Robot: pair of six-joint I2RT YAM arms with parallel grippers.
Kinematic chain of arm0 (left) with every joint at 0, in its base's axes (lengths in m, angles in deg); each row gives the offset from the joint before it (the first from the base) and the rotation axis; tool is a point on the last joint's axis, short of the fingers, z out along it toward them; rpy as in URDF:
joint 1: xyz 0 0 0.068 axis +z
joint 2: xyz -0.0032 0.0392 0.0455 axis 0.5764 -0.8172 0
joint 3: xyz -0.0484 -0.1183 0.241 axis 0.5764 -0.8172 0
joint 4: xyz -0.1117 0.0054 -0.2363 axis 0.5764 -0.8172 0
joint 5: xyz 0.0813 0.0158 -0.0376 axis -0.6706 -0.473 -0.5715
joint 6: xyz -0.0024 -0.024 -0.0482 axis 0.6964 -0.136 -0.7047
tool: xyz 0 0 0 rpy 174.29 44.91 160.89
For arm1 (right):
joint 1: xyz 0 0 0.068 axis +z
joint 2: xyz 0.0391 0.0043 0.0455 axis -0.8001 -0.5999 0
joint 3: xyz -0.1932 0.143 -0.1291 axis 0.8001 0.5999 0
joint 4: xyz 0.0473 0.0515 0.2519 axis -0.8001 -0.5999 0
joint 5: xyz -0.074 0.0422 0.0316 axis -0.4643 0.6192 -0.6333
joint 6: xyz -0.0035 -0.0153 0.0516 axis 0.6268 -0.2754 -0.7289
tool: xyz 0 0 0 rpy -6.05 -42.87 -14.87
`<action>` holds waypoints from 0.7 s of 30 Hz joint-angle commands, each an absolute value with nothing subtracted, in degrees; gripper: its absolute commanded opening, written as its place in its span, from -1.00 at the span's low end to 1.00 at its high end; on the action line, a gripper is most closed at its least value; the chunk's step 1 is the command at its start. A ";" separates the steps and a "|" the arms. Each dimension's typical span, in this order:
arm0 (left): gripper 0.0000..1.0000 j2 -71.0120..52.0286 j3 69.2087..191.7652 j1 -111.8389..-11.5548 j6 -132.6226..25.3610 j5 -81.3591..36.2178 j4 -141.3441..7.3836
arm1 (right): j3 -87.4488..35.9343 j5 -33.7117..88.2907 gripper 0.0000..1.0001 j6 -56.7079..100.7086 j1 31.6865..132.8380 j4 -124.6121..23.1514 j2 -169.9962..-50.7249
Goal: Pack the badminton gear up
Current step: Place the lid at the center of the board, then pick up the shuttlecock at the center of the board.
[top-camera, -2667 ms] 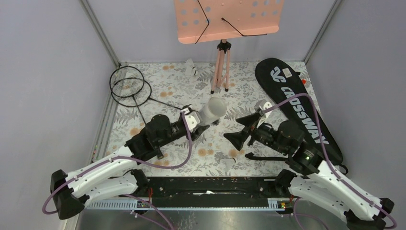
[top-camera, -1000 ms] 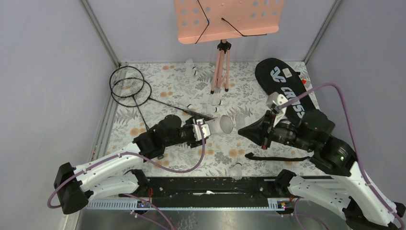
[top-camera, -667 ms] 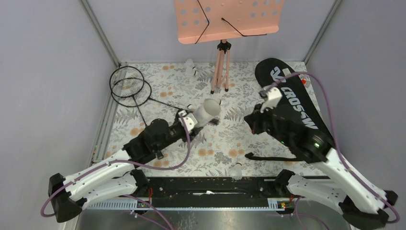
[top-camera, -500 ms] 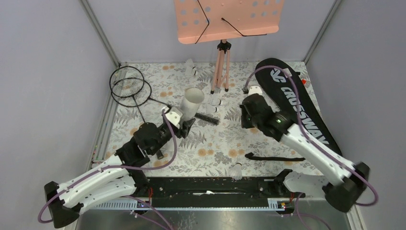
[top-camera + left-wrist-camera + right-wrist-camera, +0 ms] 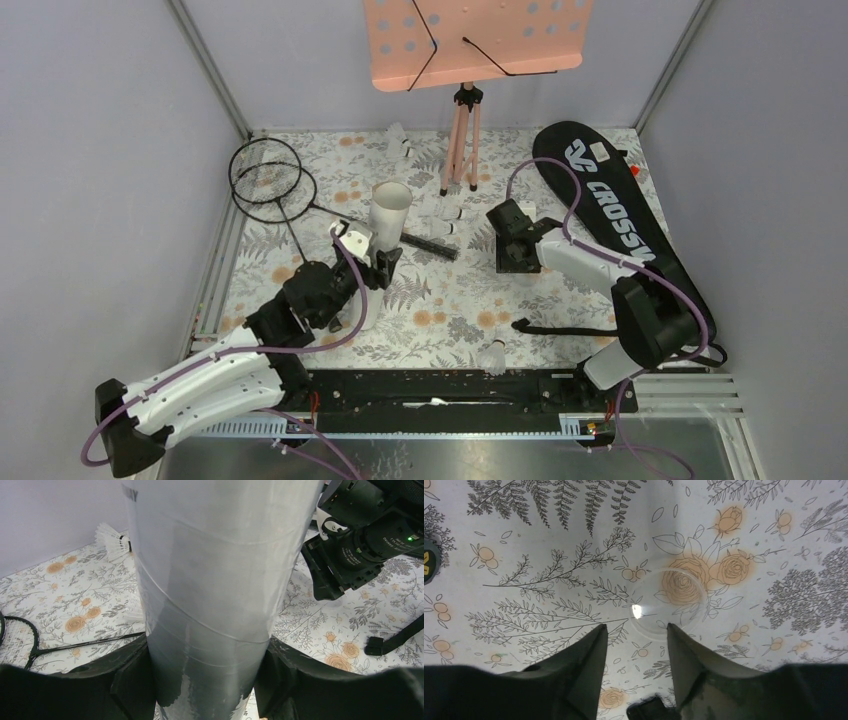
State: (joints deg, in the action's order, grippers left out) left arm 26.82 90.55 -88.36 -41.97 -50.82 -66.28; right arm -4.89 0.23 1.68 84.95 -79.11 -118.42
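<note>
Left jaws: closed on the tube [image 5: 210,580], around the middle of its wall, tube upright with open mouth up. Right jaws: partway apart, nothing held, aimed straight down at the table [image 5: 524,555]. Under the right tips, flat on the table: clear round disc [image 5: 669,602], near edge in the gap, contact not readable. Probably the tube's cap.

Between the two sets of jaws, close beside the tube: two shuttlecocks [image 5: 451,213]. One more on the near side of the jaws, one past the tube by the music stand [image 5: 460,150]. Left of the left jaws: two rackets [image 5: 268,178], flat, heads overlapping. Right of the right jaws: bag [image 5: 640,225], strap [image 5: 565,327] loose in front of it.

Handling, by guess:
- Tube light, thin-walled, crushable. Grip low, modest squeeze, keep plumb.
- Shuttlecocks near weightless, feathers brittle. Pinch at the cork, load cork-first.
- Disc slick and thin. Take by the rim.
- Rackets stiff but springy. Grab at the handle.
</note>
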 commanded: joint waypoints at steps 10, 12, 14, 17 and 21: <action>0.13 25.79 92.53 -88.20 -44.54 -53.48 -65.79 | 2.54 11.45 0.99 -0.70 93.70 -89.01 -97.44; 0.13 25.92 92.34 -88.32 -44.64 -53.51 -65.29 | 4.09 16.57 0.99 -1.67 97.50 -90.88 -92.98; 0.13 25.96 92.21 -88.24 -44.69 -53.26 -65.17 | 6.74 22.83 0.98 -2.69 99.16 -90.99 -86.84; 0.14 25.92 92.03 -88.27 -44.71 -52.76 -65.04 | 10.90 25.83 0.95 -0.55 100.63 -91.83 -79.04; 0.13 25.84 91.92 -88.21 -44.39 -51.32 -65.08 | 12.16 23.33 0.94 1.76 106.01 -95.68 -71.56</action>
State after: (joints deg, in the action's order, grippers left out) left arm 25.95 90.87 -88.36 -42.78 -52.31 -65.97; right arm 11.31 21.50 -0.37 101.30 -91.11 -76.68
